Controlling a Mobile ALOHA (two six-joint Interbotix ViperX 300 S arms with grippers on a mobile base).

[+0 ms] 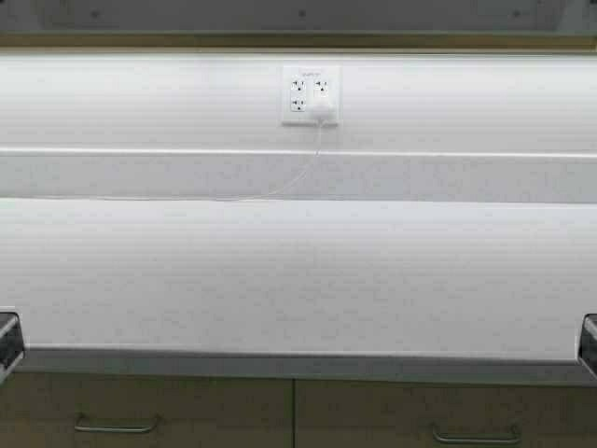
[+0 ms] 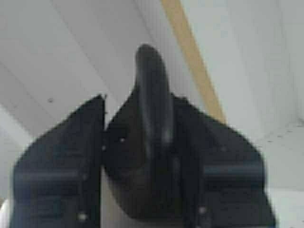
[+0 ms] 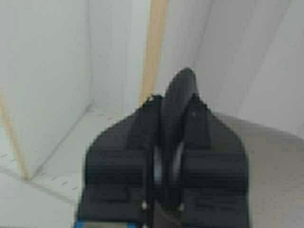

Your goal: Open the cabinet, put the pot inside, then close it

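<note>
Neither the grippers nor the pot show in the high view, only the cabinet's underside along the top edge. In the left wrist view my left gripper is open around a black loop handle of the pot. In the right wrist view my right gripper is shut on the other black loop handle, and the pot's grey wall curves beside it. Beyond both grippers are the cabinet's pale grey interior panels and a tan wood edge, which also shows in the right wrist view.
A white countertop runs across below, with a wall outlet and a plugged-in white cord behind it. Tan drawers with horizontal handles sit under the counter edge. Dark robot parts show at both side edges.
</note>
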